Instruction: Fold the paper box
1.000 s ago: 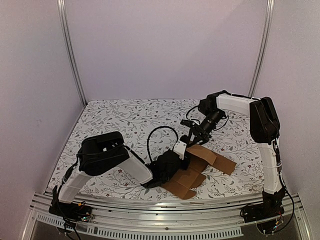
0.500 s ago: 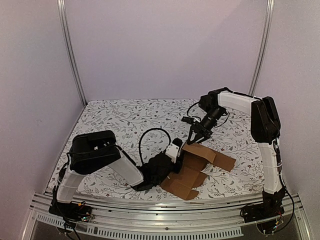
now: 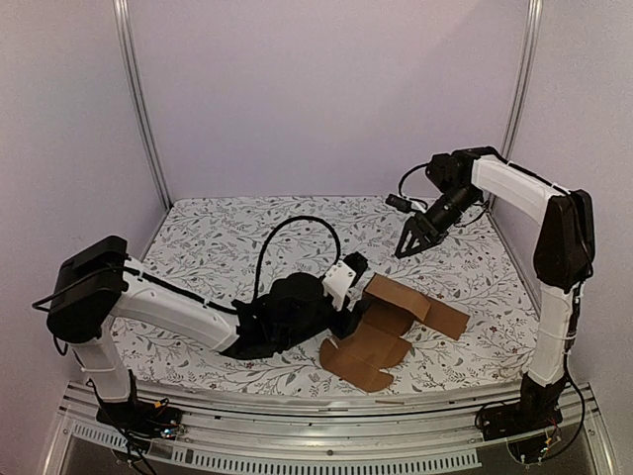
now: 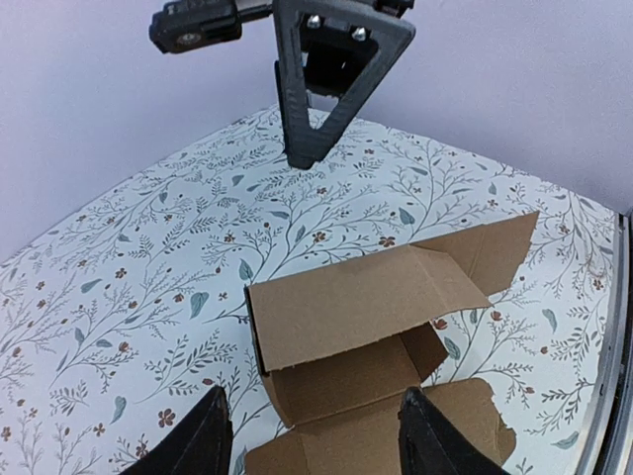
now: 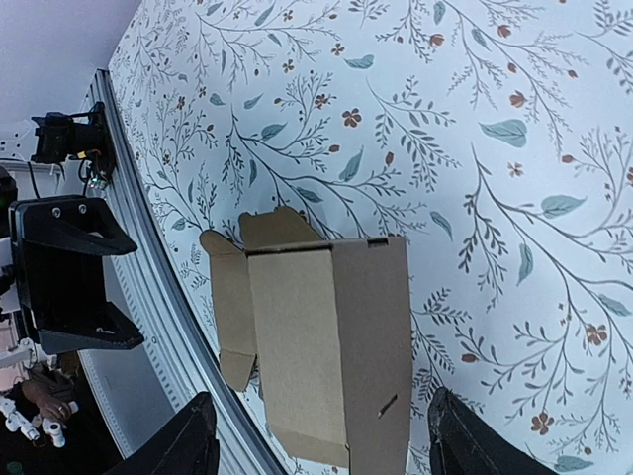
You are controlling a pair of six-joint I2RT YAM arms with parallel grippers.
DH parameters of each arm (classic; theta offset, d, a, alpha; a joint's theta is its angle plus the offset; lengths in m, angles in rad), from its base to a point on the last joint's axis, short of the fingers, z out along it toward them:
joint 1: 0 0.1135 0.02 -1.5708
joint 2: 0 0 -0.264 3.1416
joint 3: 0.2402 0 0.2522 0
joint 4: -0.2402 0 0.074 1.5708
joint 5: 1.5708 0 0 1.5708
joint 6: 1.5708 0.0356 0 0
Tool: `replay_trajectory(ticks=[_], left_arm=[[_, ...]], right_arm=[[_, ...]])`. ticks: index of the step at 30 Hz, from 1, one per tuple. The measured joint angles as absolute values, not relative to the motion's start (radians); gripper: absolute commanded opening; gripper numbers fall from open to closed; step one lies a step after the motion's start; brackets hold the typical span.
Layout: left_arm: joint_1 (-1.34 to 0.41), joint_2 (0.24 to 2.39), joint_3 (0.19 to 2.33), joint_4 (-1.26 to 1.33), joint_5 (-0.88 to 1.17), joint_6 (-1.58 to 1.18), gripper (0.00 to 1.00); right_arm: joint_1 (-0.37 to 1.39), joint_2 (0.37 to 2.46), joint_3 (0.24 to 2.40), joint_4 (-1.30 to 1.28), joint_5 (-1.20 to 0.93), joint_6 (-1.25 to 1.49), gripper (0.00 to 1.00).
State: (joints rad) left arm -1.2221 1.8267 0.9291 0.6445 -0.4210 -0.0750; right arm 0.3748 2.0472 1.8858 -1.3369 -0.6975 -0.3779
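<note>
The paper box [image 3: 398,319] is a plain brown carton lying partly folded on the flowered table, one panel raised over an open cavity and its flaps spread flat. My left gripper [image 3: 356,300] stands open just left of it. In the left wrist view the box [image 4: 356,317] sits straight ahead, its near flap showing between my left gripper's [image 4: 321,440] spread fingertips without being held. My right gripper [image 3: 407,245] hangs open above the table behind the box, gripping nothing. The right wrist view looks down on the box [image 5: 326,336] from well above, framed by my right gripper [image 5: 326,440].
The table's metal front rail [image 3: 326,411] runs close below the box's near flap. White walls and two upright posts [image 3: 138,109] bound the back and sides. The left arm's cable [image 3: 287,237] loops over the table. The flowered tablecloth [image 3: 247,237] covers the whole surface.
My left gripper has opened, let go of the box and risen. My right arm has lifted off the box toward the back right.
</note>
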Motion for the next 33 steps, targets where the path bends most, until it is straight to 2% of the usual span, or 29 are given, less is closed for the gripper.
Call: replay_trajectory(ticks=[9,15,24,28,31,33], left_arm=[[-1.145,1.888,1.317,0.162,-0.291,-0.194,0.56],[-1.048,2.001,1.461,0.030,-0.224,-0.270,0.54],[-1.014,2.116,1.525,-0.037,-0.050,-0.316,0.52],[-1.015,2.116,1.522,-0.043,-0.018,-0.331,0.50],[-1.015,2.105,1.500,-0.031,-0.010,-0.345,0.49],[-1.015,2.089,1.474,-0.020,-0.008,-0.352,0.49]], right_arm=[[0.273,1.726,1.489,-1.279,-0.498,-0.496,0.72],[0.282,1.578,1.274,-1.193,-0.356,-0.542,0.72],[0.292,1.557,1.153,-1.127,-0.301,-0.569,0.66],[0.318,1.557,1.134,-1.103,-0.272,-0.565,0.49],[0.334,1.568,1.140,-1.085,-0.251,-0.551,0.27],[0.337,1.583,1.151,-1.080,-0.241,-0.539,0.18]])
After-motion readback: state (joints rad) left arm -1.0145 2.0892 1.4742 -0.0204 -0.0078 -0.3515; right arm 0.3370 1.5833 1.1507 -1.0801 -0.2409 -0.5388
